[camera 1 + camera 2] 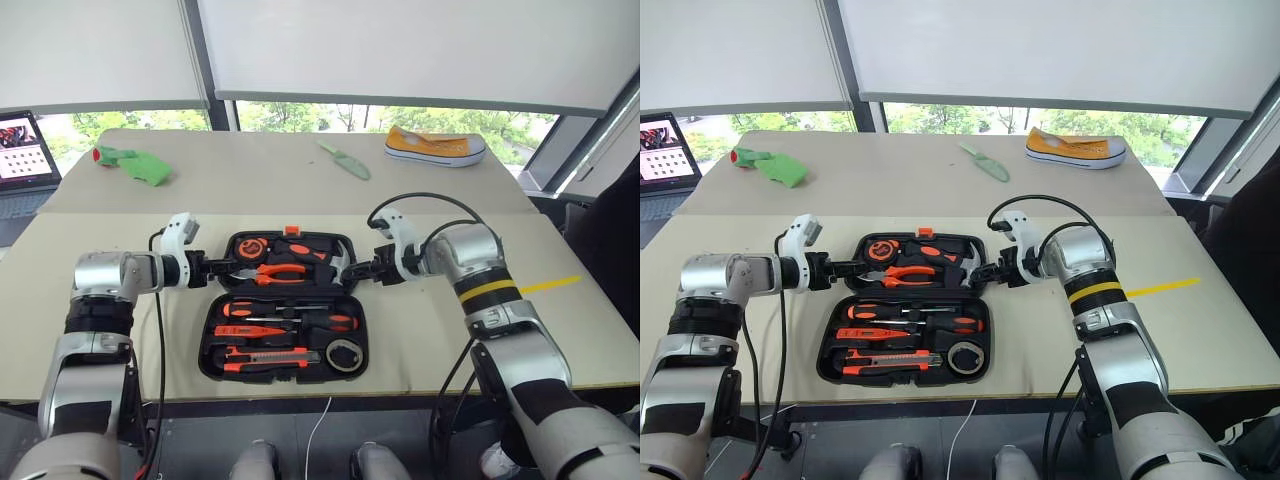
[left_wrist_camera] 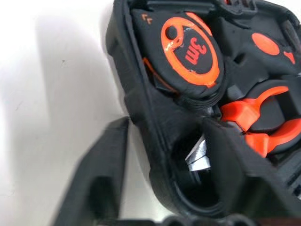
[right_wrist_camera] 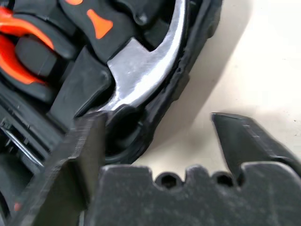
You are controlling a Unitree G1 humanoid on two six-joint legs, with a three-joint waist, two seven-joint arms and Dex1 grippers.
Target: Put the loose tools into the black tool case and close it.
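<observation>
Black clamshell tool case [image 1: 283, 305] lies open at the centre of the beige table [image 1: 100, 300], a gripper at each end of its far half.

At 12 o'clock on the far table lie a yellow canvas shoe [image 1: 435, 146], a pale green trowel [image 1: 345, 160] and, toward 10 o'clock, a green cloth [image 1: 140, 165]; a laptop [image 1: 25, 150] sits at 9 o'clock. The case's far half holds an orange-and-black tape measure [image 2: 190, 49] marked "3m", orange-handled pliers [image 1: 275, 272] and a steel hammer head [image 3: 141, 75]; its near half holds screwdrivers [image 1: 280, 312], a utility knife [image 1: 265, 357] and a grey tape roll [image 1: 344, 355]. Left gripper [image 1: 218, 268] straddles the case's rim, jaws partly apart; right gripper [image 1: 362, 270] likewise, jaws wider.
</observation>
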